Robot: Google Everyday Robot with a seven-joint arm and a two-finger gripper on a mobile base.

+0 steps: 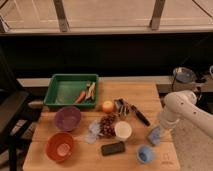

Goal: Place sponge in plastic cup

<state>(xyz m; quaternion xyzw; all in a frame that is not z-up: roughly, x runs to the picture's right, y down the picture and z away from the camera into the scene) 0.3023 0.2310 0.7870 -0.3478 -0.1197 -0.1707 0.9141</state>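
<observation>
near the tabletop's right edge the gripper [159, 128] meets one sponge [154, 136]; its grip i cannot tell. one light-blue plastic cup [145, 154] at the front edge; two bowls left, purple bowl [67, 118] and orange bowl [60, 146].

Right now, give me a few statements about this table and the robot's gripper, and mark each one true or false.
1. The sponge lies inside the plastic cup. False: it is outside the cup, just behind it and a little to the right in the picture.
2. The gripper is at the right end of the table, by the sponge. True.
3. The orange bowl stands right of the cream cup. False: it is well to the cup's left, near the front-left corner.
4. The green tray sits at the back left of the table. True.
</observation>
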